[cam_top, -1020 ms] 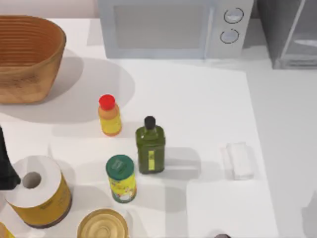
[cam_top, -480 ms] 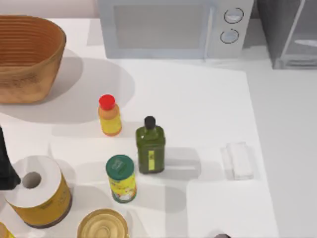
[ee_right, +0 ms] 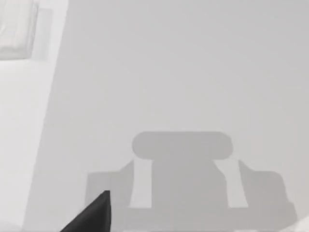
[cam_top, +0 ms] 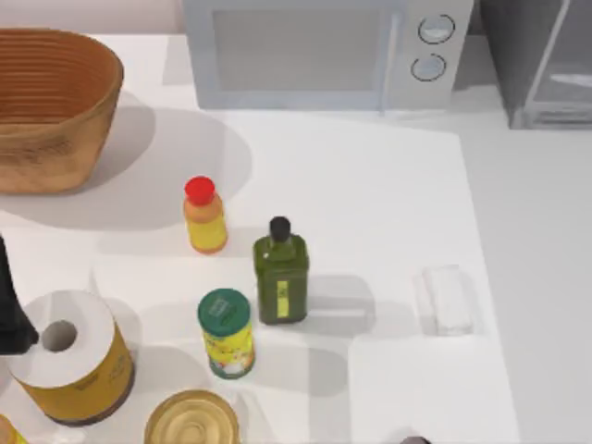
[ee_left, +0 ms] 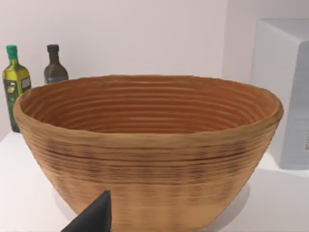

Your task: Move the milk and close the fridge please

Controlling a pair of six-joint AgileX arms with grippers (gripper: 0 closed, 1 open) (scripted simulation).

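The milk is out of view. The fridge (cam_top: 541, 65), a grey metallic cabinet with a pale, white-framed door panel, stands at the table's back right corner, cut off by the picture's edge. My left arm (cam_top: 9, 310) sits at the table's left edge beside the paper roll. A dark tip of the left gripper (ee_left: 94, 217) points at the wicker basket (ee_left: 149, 145). The right gripper (cam_top: 414, 440) shows as a dark bit at the front edge, and its dark tip (ee_right: 91, 215) hangs over bare table.
A white microwave (cam_top: 324, 51) stands at the back and the wicker basket (cam_top: 51, 106) at back left. Mid-table are a red-capped bottle (cam_top: 204, 215), a green bottle (cam_top: 281, 273), a green-lidded can (cam_top: 226, 331), a paper roll (cam_top: 69, 356), a jar (cam_top: 191, 421) and a clear plastic box (cam_top: 447, 299).
The clear plastic box looks fainter than before. Neither arm nor any other thing has visibly moved.
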